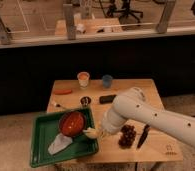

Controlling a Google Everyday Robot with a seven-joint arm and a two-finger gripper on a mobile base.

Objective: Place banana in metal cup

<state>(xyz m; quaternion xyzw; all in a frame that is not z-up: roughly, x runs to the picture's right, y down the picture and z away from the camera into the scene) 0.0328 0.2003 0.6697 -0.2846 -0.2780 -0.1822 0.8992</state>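
Heading to 11 o'clock brings your gripper (98, 133), its hold on the pale yellow banana (90, 132) not possible to tell, to the small metal cup (85, 101).

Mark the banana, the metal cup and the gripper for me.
banana (90, 132), camera view, its pale middle.
metal cup (85, 101), camera view, its dark opening.
gripper (98, 132), camera view, tip beside the banana.

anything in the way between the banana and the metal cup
Nothing tall. The banana is at the gripper, by the right edge of the tray. The metal cup stands just behind the tray. Only the tray's back rim lies between them, with the red bowl close beside that path.
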